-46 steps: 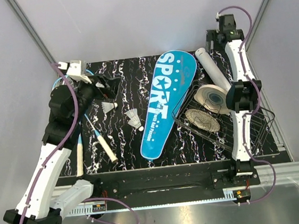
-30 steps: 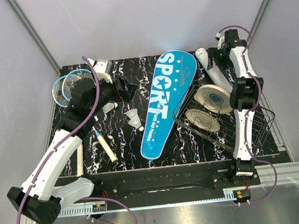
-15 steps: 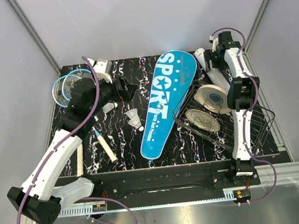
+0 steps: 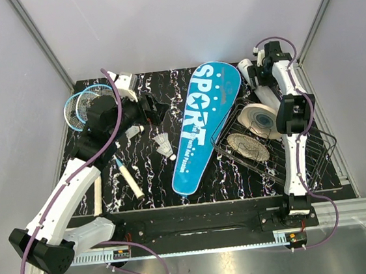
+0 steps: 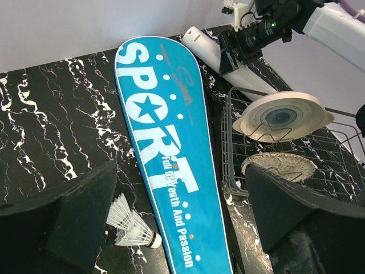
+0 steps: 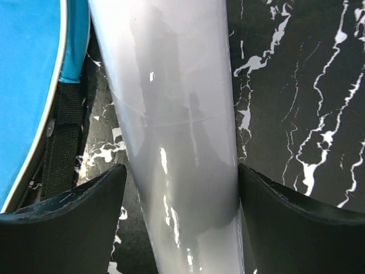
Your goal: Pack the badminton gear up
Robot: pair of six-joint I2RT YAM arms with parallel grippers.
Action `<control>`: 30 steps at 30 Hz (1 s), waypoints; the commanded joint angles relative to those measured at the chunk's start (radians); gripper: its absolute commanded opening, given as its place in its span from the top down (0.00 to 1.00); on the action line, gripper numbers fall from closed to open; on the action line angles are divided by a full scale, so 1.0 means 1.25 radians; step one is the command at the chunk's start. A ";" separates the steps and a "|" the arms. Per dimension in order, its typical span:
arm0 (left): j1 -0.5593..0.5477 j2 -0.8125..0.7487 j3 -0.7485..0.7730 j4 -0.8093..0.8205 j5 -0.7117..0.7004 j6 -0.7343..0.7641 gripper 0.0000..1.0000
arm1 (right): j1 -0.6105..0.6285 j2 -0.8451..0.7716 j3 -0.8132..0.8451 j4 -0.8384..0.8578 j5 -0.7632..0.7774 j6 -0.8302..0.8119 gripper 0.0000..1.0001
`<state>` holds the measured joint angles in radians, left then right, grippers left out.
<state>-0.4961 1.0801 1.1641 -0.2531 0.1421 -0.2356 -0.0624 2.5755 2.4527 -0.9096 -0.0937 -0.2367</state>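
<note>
The blue "SPORT" cover point(image 4: 195, 126) point(image 5: 165, 154) lies flat mid-table. The white tube point(image 4: 269, 96) point(image 6: 177, 114) lies to its right, slanting toward the basket. My right gripper point(image 4: 260, 76) point(image 6: 181, 194) straddles the tube near its far end, and both fingers are closing on its sides. Two light-blue rackets point(image 4: 81, 105) lie at the far left, with their white handles point(image 4: 132, 181) pointing toward me. Two shuttlecocks point(image 4: 164, 145) lie left of the cover, and a third point(image 4: 133, 129) lies by the left arm. My left gripper point(image 4: 157, 107) point(image 5: 182, 217) hovers open above the bare table left of the cover, with one shuttlecock point(image 5: 128, 225) by its left finger.
A black wire basket point(image 4: 316, 156) point(image 5: 239, 160) stands at the right. It holds a round woven disc point(image 4: 248, 146), and a pale disc point(image 4: 260, 119) leans on its rim. Grey walls close in the back and sides.
The left arm swung from over the rackets toward the cover, then held still. The right gripper came down and left onto the tube's far end, and its jaws narrowed onto it.
</note>
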 commanded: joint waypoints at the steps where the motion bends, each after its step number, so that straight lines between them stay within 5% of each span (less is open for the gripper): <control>1: -0.002 0.000 0.012 0.038 0.016 0.004 0.01 | 0.007 0.036 0.043 -0.001 0.004 -0.014 0.20; 12: -0.002 0.002 0.012 0.038 0.016 0.003 0.02 | 0.011 -0.029 0.065 0.047 0.061 -0.016 0.55; 30: -0.001 -0.010 0.011 0.037 0.013 -0.001 0.03 | 0.027 -0.292 -0.040 0.141 0.185 -0.006 0.72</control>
<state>-0.4961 1.0824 1.1641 -0.2531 0.1493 -0.2359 -0.0521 2.3295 2.4260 -0.7856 0.0944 -0.2489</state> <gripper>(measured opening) 0.976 0.701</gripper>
